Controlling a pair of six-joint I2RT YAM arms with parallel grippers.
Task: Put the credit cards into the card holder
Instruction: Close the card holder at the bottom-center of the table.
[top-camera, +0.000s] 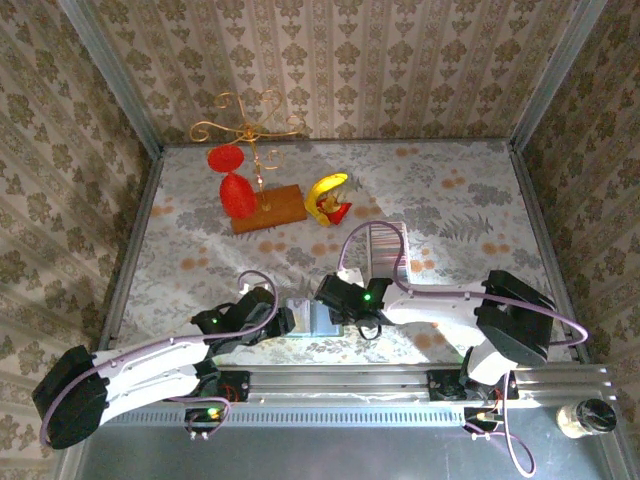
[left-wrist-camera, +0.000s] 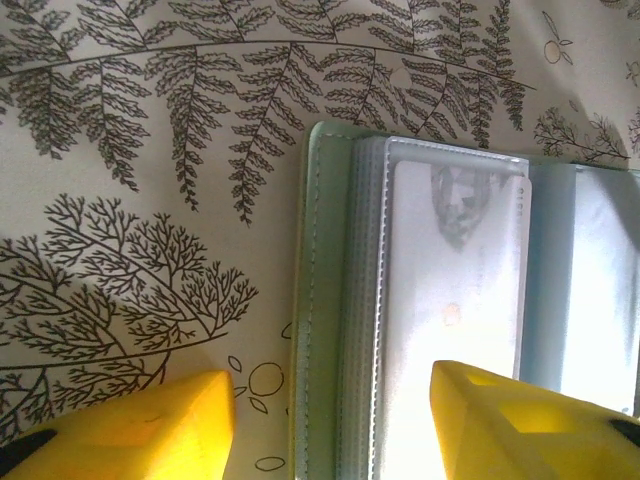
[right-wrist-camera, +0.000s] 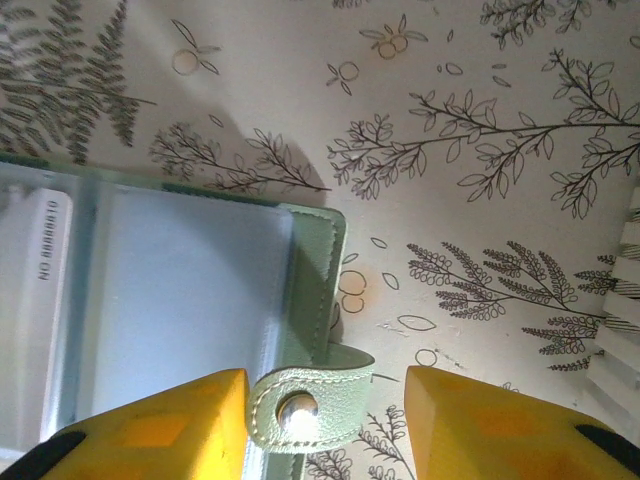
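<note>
The card holder (top-camera: 308, 318), a pale green wallet, lies open near the table's front edge, between my two grippers. My left gripper (left-wrist-camera: 330, 432) is open and straddles the card holder's (left-wrist-camera: 325, 300) left edge. One white card (left-wrist-camera: 460, 270) sits in a clear sleeve inside. My right gripper (right-wrist-camera: 325, 420) is open over the card holder's (right-wrist-camera: 190, 300) right edge, with the snap tab (right-wrist-camera: 305, 410) lying between its fingers. The credit cards (top-camera: 385, 250) lie as a ribbed silvery strip behind the right gripper (top-camera: 340, 300); their end (right-wrist-camera: 622, 335) shows in the right wrist view.
A gold wire stand on a wooden base (top-camera: 268, 210) carries an upside-down red wine glass at the back. Beside it lies a yellow and red object (top-camera: 328, 195). A small jar (top-camera: 585, 418) stands on the rail at the near right. Patterned walls enclose the table.
</note>
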